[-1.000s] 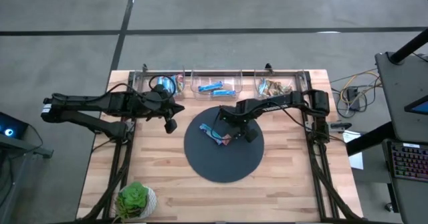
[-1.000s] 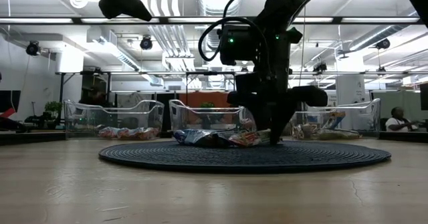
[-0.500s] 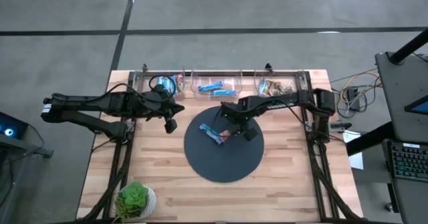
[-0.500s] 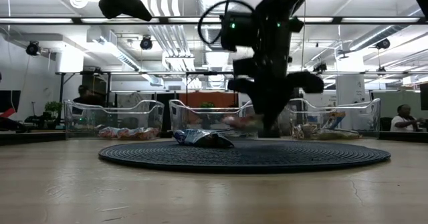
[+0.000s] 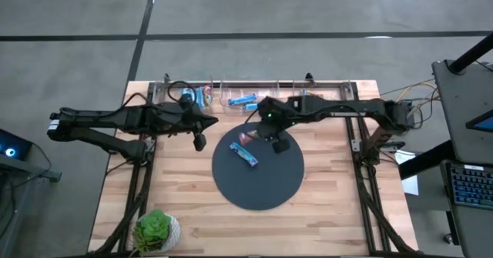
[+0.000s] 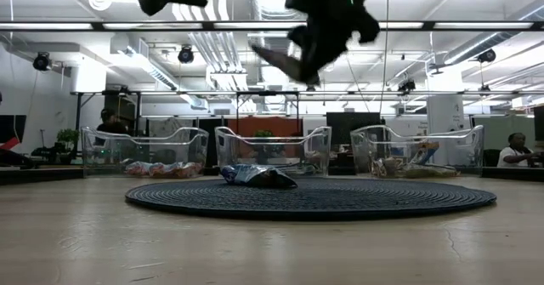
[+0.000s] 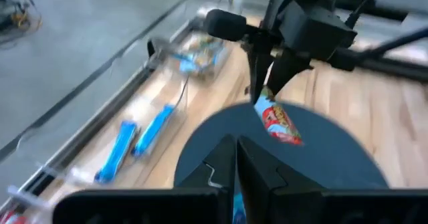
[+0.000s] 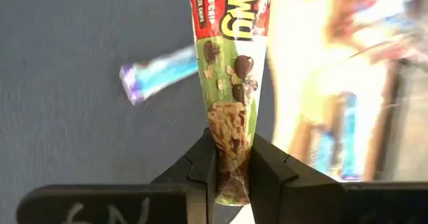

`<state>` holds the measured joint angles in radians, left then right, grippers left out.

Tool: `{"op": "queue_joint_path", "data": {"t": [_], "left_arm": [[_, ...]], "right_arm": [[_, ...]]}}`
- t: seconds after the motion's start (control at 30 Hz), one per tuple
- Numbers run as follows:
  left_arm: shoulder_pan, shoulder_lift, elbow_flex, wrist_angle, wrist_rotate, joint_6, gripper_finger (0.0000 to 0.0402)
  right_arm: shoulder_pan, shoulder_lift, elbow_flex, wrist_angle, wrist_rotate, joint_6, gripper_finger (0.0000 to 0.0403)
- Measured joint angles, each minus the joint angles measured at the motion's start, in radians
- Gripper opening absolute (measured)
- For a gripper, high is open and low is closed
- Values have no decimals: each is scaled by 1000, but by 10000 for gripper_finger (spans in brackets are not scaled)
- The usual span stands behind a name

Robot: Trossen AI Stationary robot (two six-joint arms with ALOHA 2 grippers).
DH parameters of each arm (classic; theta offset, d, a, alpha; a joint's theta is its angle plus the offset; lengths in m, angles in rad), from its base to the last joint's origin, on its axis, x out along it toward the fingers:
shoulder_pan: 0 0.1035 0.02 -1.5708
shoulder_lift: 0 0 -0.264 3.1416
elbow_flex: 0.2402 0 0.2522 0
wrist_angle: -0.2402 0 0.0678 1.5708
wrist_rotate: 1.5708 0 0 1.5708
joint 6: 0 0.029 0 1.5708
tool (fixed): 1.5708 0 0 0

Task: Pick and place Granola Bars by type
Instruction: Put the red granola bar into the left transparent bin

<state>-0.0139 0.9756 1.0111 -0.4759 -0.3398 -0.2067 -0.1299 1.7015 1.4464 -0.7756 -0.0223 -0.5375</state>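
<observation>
Right now your right gripper (image 8: 231,177) is pinching a granola bar (image 8: 231,83) by one end, fingers clenched on the wrapper, and holding it in the air above the far edge of the dark round mat (image 5: 258,182). You are seeing the red top and the chocolate-chip picture on that bar in the right wrist view; in the left wrist view the same bar (image 7: 277,122) is hanging down from the right arm over the mat. In the low view it is showing as a dark tilted shape (image 6: 280,62) high above the table.

One blue bar (image 5: 246,155) is lying on the mat, apart from the gripper. Along the table's far edge you are looking at three clear bins: the left bin (image 5: 206,96) is holding bars with blue and red wrappers, the middle bin (image 5: 245,101) is holding bright blue bars, and the right bin (image 6: 425,153) is carrying tan ones.

Your left gripper (image 7: 235,158) is hovering just beside the mat's left edge, near the left bin, with its fingers pressed together and nothing between them. A potted plant (image 5: 156,229) is sitting at the table's near left corner.
</observation>
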Motion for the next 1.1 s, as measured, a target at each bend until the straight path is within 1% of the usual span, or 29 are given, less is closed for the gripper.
{"op": "queue_joint_path", "data": {"t": [0.17, 0.4, 0.57, 0.73, 0.87, 1.1], "left_arm": [[1, 0, 0, 121, 0, 3, 0], [6, 0, 0, 275, 1, 3, 0], [6, 0, 3, 288, 1, 26, 0], [6, 0, 34, 275, 9, 48, 6], [6, 0, 61, 266, 9, 83, 41], [6, 0, 80, 245, 9, 91, 128]], "right_arm": [[0, -48, 80, 12, 1, 73, 52], [0, -73, 196, 15, 8, 163, 52], [0, -73, 265, 14, 19, 190, 52], [0, -74, 300, 6, 24, 190, 52], [0, -74, 305, 1, 26, 188, 52], [0, -74, 310, -6, 26, 187, 52]]}}
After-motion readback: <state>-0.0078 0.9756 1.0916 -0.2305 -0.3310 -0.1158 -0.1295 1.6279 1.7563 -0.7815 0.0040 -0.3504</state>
